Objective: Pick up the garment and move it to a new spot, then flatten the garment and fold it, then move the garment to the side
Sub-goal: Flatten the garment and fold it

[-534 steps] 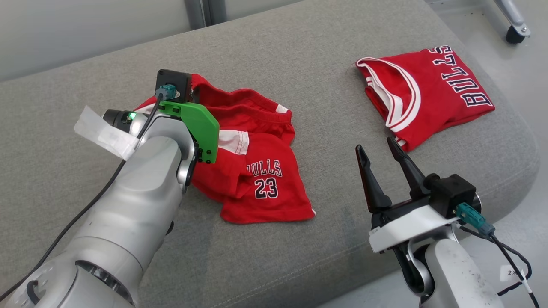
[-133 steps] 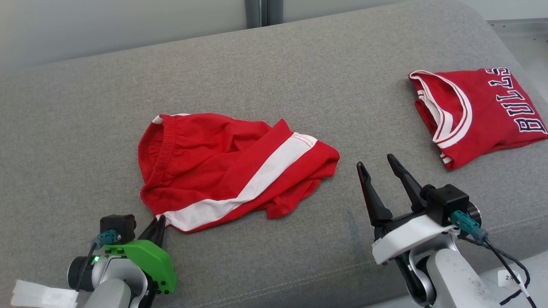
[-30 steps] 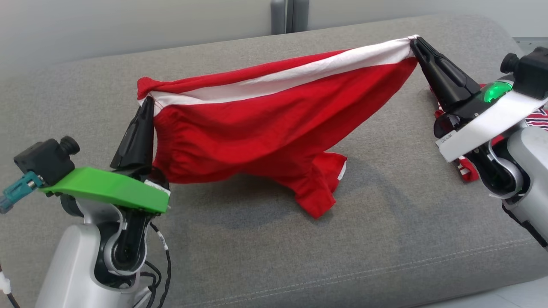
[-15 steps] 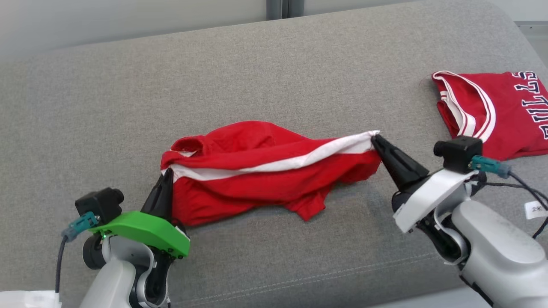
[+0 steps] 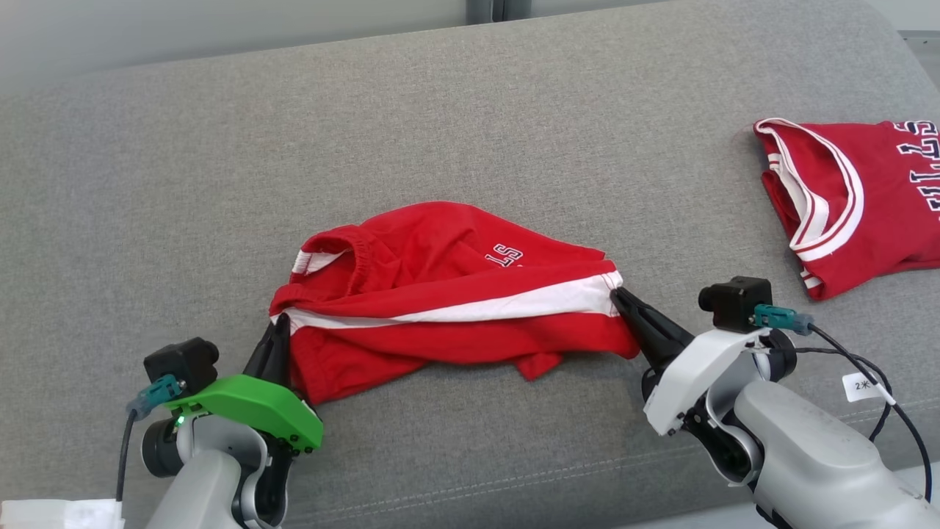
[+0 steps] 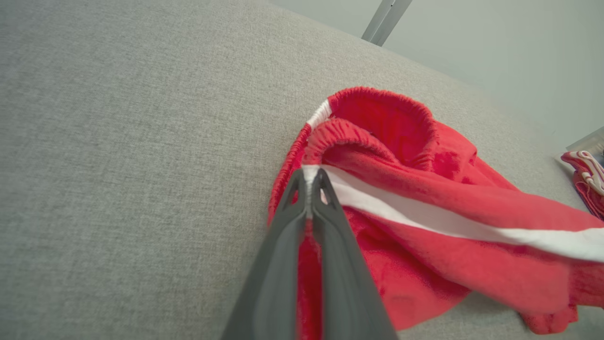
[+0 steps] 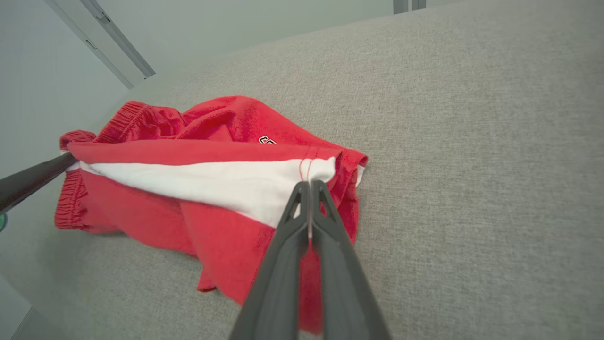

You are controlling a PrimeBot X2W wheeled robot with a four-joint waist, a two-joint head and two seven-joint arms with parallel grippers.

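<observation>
Holding the shorts [image 5: 440, 279] by both ends of the white side stripe [image 5: 514, 303], so the geometry for the flatten step is mostly set. Left end effector [image 5: 280, 330] is clamped on the waistband end of that stripe. Its fingers [image 6: 283, 236] are pinched together w/ cloth btwn them, clear in the left wrist view. Right end effector [image 5: 620, 297] is clamped likewise on the hem end, w/ the hem stitching just past its fingers [image 7: 283, 245] in the right wrist view. Both sit low over the couch [image 5: 514, 110]; can't tell if the tips touch it

Key relation: the shorts' long axis runs left-right along the line btwn the two pinch points, slightly skewed, w/ the right end a bit farther than the left. The stripe is pulled fairly straight but the rest is not flat. The waistband opening and the panel w/ lettering are bunched on the far side of the stripe. Another layer sags out on the near side, w/ a loose flap near mid-right. Neither arm has to reach, as each is at its own end

Judgement: pick-and-move looks done, flattening is in hand. Next move prob. needs the ends drawn apart left-right, then dragged toward the near edge so the far bulk trails out flat. Risk: only one seam is held, so layers could end up doubled under it

Folded jersey [image 5: 866, 206] lies well apart at far right, clear of the right arm
</observation>
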